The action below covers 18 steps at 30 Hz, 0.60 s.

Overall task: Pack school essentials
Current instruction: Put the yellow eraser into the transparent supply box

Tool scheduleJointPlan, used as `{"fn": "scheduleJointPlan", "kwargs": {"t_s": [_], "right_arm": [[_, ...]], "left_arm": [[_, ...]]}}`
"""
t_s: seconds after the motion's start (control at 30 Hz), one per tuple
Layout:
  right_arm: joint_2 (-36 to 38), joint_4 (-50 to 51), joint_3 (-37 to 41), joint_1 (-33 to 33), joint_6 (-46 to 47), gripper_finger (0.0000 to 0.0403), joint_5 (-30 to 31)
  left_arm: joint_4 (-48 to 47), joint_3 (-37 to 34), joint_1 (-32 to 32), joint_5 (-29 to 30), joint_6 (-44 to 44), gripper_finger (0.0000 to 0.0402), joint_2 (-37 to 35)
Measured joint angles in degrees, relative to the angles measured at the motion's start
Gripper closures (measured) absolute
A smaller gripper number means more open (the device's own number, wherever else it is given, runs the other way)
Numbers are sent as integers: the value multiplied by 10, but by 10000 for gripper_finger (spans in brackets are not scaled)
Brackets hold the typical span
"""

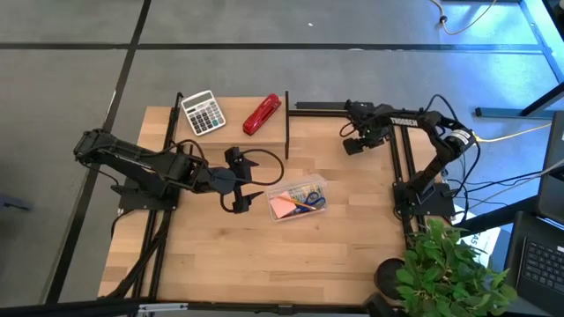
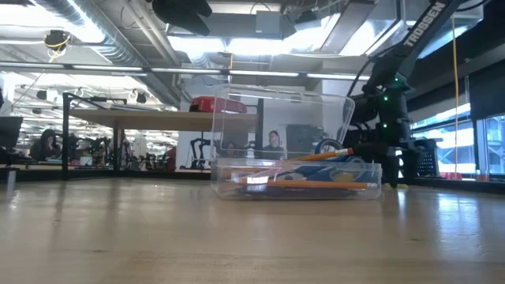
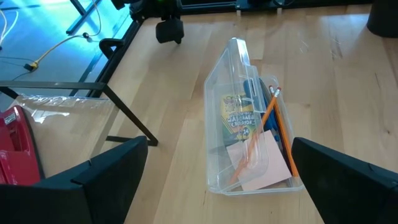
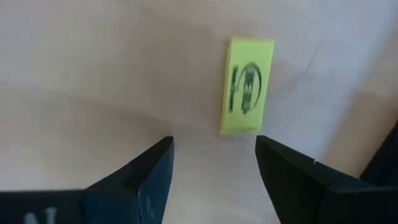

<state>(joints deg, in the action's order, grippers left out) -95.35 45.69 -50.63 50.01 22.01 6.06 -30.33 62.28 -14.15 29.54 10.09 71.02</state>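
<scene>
Jaws wide on left, part open on right: right gripper hovers over small yellow printed eraser; left gripper beside clear plastic box, centre frame.

Even, bright overhead light on the desk — shadows soft and short. Ceiling strips glare white in the low view, and the room behind goes hazy. The right wrist view is blurred; blue light tints the floor beyond the desk — top right
</scene>
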Motion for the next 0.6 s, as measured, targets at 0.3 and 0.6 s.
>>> {"fn": "scheduleJointPlan", "kwargs": {"t_s": [0.3, 0.6], "right_arm": [[0, -38, -2, 21, -31, 175, -4], [0, -64, -2, 24, -59, 175, -21]], "left_arm": [[0, 0, 0, 0, 0, 8, 0], [0, 0, 0, 0, 4, 8, 0]]}}
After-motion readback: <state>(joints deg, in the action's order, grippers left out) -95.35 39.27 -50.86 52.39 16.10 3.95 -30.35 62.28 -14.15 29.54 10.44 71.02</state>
